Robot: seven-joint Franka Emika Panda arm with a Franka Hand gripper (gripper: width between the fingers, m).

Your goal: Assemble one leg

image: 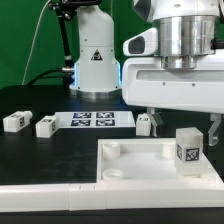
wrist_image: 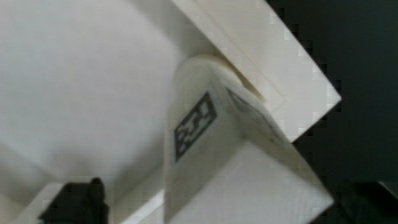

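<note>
Two-finger claw (image: 179, 136): jaws wide apart, clamping nothing. Its fingers sit either side of the leg (image: 188, 148), a small white stubby plastic block with a square black-and-white tag; no contact visible.

Left to right on the matte black table (image: 40, 150):
- far-left block (image: 15, 121) and second block (image: 46, 125), same stubby white tagged kind, lying loose
- thin flat white marker board (image: 95, 120)
- third block (image: 145, 124), partly behind a finger

Near right: large white square panel (image: 130, 172), smooth plastic, raised rim. The leg stands upright on its right part. Can't tell if it's seated in a socket.
</note>
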